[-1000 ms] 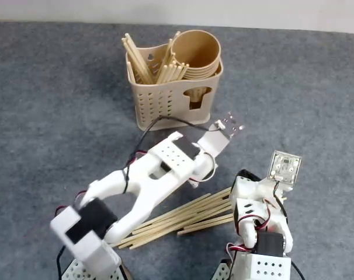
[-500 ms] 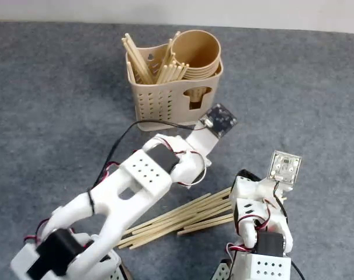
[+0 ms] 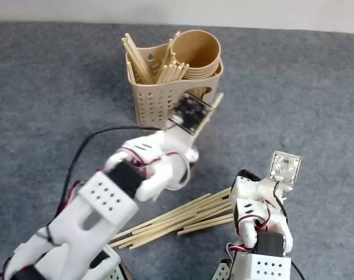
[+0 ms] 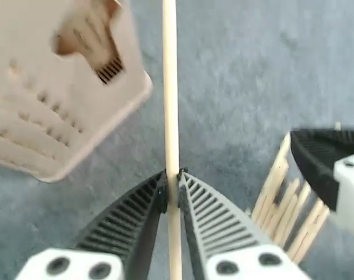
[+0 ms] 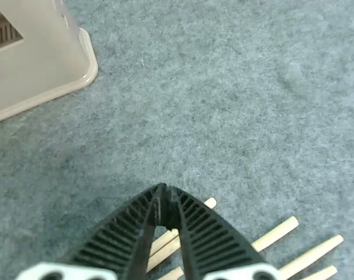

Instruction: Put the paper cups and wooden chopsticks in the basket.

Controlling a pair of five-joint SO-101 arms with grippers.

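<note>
Your left gripper (image 4: 172, 175) is clamped on a single chopstick (image 4: 169, 87), pinching it right at the fingertips so that the stick runs straight out past them. In the high view its free end pokes out beside the wrist's camera board toward 1 o'clock, just beside the front right corner of the basket (image 3: 159, 102); you cannot tell whether stick and wall touch. The left arm (image 3: 142, 169) comes in from 7 o'clock and lies slantwise over the middle of the carpet (image 3: 42, 116), with its wrist close to the basket's front wall.

The basket stands upright at 12 o'clock, near the carpet's far edge, where a pale strip (image 3: 165, 10) begins. Its 9 o'clock compartment holds standing chopsticks (image 3: 143, 61) that fan out above the rim; its 3 o'clock compartment holds a stack of paper cups (image 3: 197, 49) that also rises above the rim.

The loose chopsticks (image 3: 183, 217) lie in a flat bundle at 6 o'clock, running roughly from 8 toward 2 o'clock. Their near ends sit under the left arm; their far ends reach the right arm (image 3: 259, 216), which sits at 5 o'clock.

Your right gripper (image 5: 164, 192) has its fingers together with nothing between them. It hangs low over the carpet with the ends of the loose chopsticks just beside it; the basket's base corner is well apart from it. Grey carpet stretches from the basket toward 9 o'clock and 3 o'clock, out to the edges of the high view.
</note>
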